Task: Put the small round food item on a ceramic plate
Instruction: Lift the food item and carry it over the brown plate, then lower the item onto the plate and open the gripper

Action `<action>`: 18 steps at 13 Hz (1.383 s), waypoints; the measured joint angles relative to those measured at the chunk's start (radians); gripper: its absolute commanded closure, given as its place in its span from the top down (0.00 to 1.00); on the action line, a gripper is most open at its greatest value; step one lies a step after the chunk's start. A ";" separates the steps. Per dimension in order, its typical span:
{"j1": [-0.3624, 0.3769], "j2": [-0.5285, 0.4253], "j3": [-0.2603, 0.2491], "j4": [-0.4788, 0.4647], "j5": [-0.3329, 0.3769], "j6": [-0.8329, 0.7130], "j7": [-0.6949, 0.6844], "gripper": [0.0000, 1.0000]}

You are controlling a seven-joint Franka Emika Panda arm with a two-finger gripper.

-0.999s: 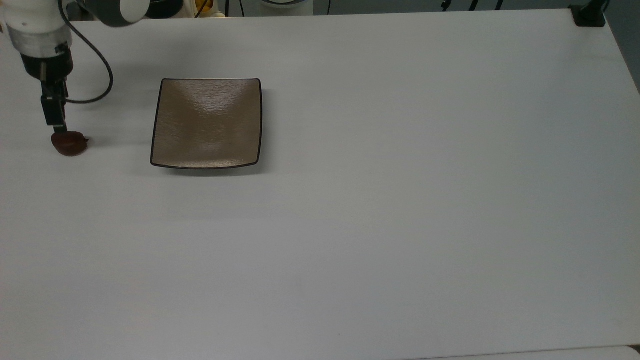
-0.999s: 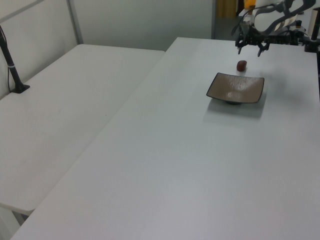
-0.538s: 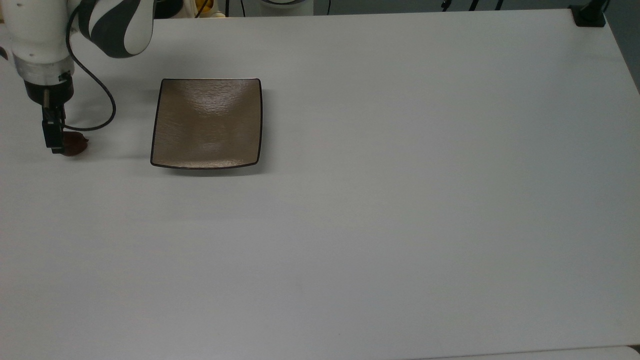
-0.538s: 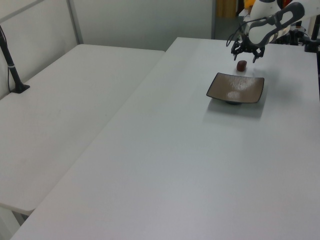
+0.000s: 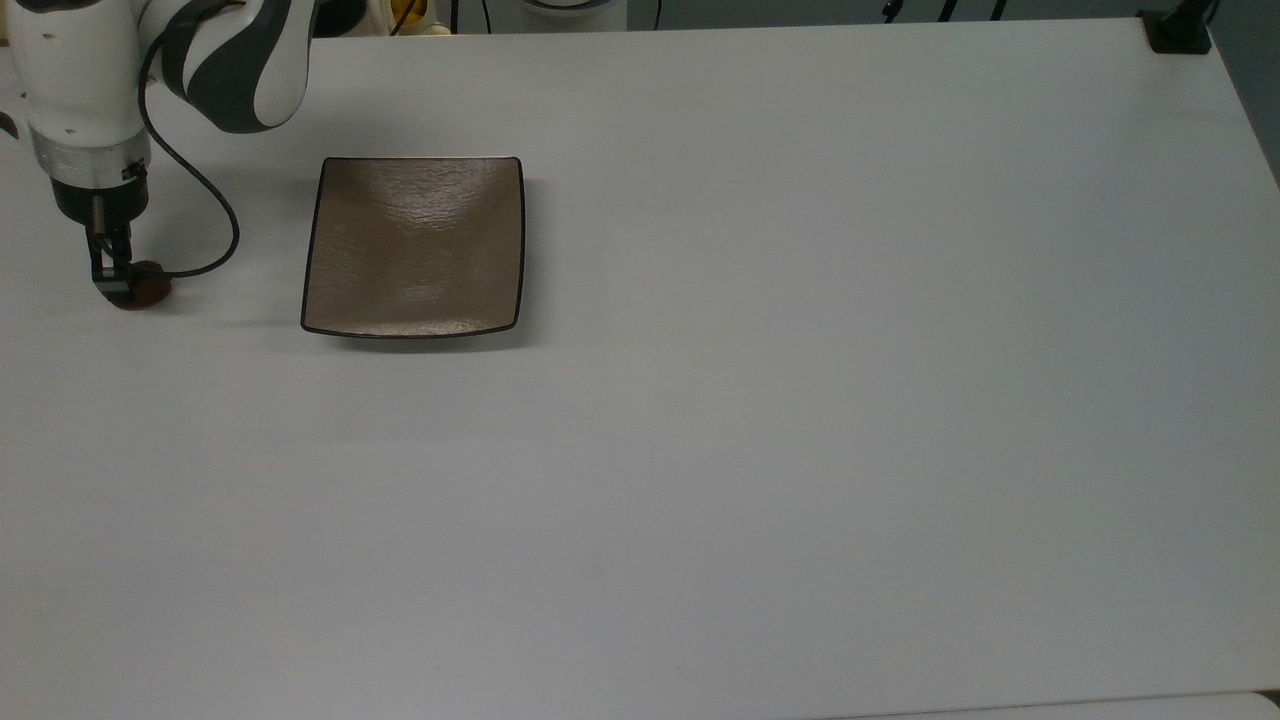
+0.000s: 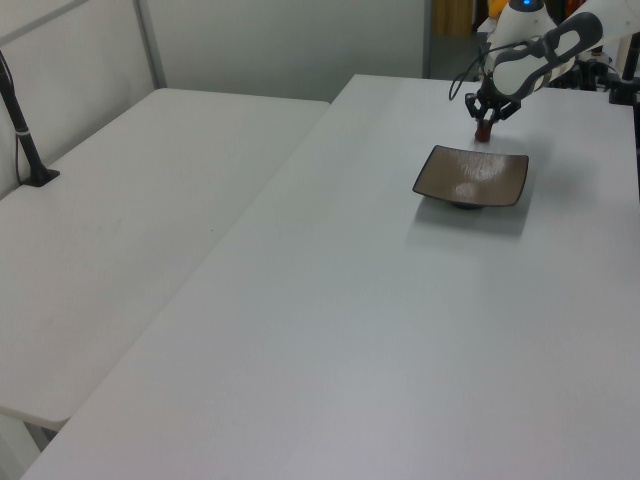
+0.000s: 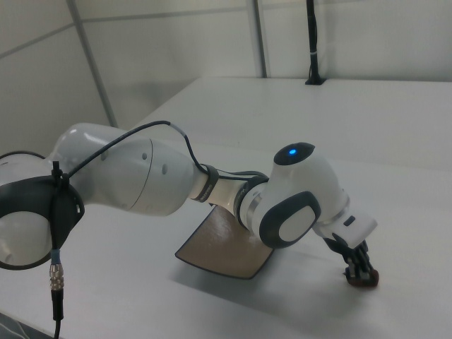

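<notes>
Top view: the gripper (image 5: 112, 283) is lowered at the table's (image 5: 760, 400) far left, its fingertips down around the small round food item (image 5: 145, 289). The item sits on the table surface, well apart from the ceramic plate (image 5: 413, 246), which lies to the top view's right of it. The fingers appear to bracket the item, but whether they press on it cannot be told. A black cable (image 5: 205, 200) loops from the wrist toward the item.

Left view: the gripper (image 6: 484, 124) stands over the item (image 6: 483, 133), just beyond the plate's (image 6: 470, 176) far edge; plate and item do not touch.

Right view: the fingers (image 7: 355, 263) point downward onto the item (image 7: 361, 278), which rests on the table to the right view's right of the plate (image 7: 224, 244). The plate holds nothing.
</notes>
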 measured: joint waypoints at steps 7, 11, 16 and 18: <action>-0.016 -0.083 0.029 0.011 -0.032 -0.138 -0.109 0.12; -0.012 -0.184 0.106 0.009 -0.033 -0.284 -0.176 0.13; 0.061 -0.244 0.203 -0.005 -0.033 -0.461 -0.198 0.25; 0.078 -0.244 0.243 -0.012 -0.033 -0.475 -0.198 0.92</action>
